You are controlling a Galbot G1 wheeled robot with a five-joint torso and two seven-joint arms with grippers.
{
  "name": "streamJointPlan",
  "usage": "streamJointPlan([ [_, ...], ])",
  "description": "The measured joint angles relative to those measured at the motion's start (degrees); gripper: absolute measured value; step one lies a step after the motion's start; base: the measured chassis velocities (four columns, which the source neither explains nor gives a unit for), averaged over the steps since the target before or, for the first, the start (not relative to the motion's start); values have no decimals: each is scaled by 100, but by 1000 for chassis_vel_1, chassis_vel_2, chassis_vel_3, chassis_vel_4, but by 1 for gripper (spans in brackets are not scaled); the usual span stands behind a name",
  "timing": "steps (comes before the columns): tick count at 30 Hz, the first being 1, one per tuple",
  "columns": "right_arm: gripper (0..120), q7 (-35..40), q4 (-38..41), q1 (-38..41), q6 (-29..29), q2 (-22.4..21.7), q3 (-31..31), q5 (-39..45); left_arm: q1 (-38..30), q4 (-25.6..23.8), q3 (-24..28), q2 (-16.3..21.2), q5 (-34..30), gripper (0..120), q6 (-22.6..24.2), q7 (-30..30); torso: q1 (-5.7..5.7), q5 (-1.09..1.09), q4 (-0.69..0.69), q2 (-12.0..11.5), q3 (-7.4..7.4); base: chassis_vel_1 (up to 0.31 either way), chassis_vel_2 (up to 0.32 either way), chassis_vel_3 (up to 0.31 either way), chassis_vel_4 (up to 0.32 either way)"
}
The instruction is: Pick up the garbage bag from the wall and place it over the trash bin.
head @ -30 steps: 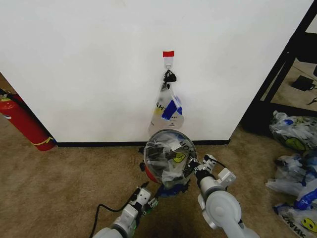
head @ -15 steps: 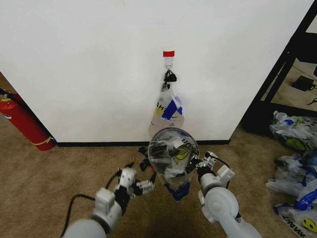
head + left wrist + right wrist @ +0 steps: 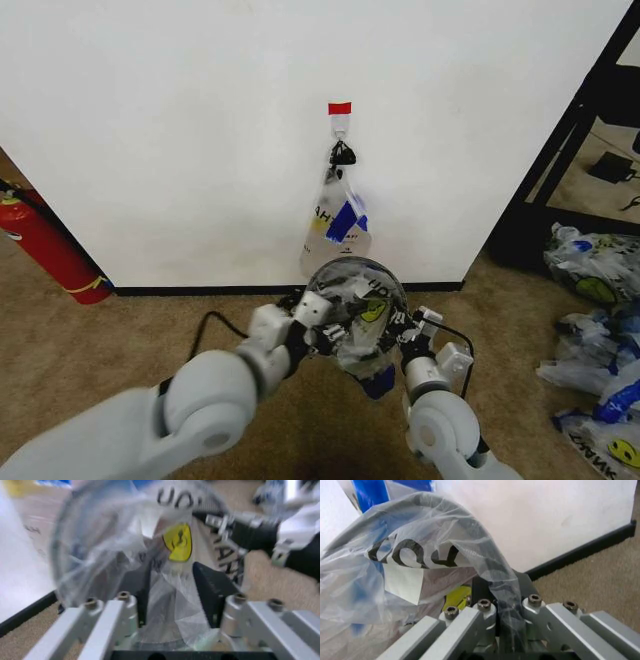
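Note:
The trash bin (image 3: pixel 385 280) is tipped with its round black rim facing me, and a see-through garbage bag (image 3: pixel 362 312) with a yellow smiley lies crumpled over its mouth. My right gripper (image 3: pixel 402 325) is shut on the bin's rim (image 3: pixel 470 528) with the bag's plastic (image 3: pixel 420 558) pinched in. At the rim's left side, my left gripper (image 3: pixel 318 318) is open; its dark fingers (image 3: pixel 210 588) stand apart around a fold of the bag (image 3: pixel 175 543). Behind the bin, a like-printed bag (image 3: pixel 338 218) hangs from the hook (image 3: pixel 340 124) on the white wall (image 3: pixel 200 130).
A red fire extinguisher (image 3: pixel 45 245) leans at the wall's left end. A heap of like-printed bags (image 3: pixel 595 340) lies on the carpet at the right, next to a black frame (image 3: pixel 570 150). Brown carpet (image 3: pixel 120 330) spreads out left of the bin.
My left arm has swung up and forward from low at the front until its gripper reached the bin's left rim. The bin and my right gripper have shifted slightly right.

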Motion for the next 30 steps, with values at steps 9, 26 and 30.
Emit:
streamJointPlan([
  [9,1,-76,38,-57,57,11,-2,-178,-829,1087,878,-585,162,0,75,-137,0,-1,-1,0,0,0,0,0,0],
  [26,1,-239,224,-158,174,-190,-112,-426,-1198,2613,1503,-1641,17,0,79,-332,-1,-2,-1,0,-1,0,0,0,0],
  [30,1,-307,215,-254,239,-227,-127,-511,-1404,2971,1473,-1978,-636,0,64,-619,0,-1,-3,0,-1,0,0,0,0],
])
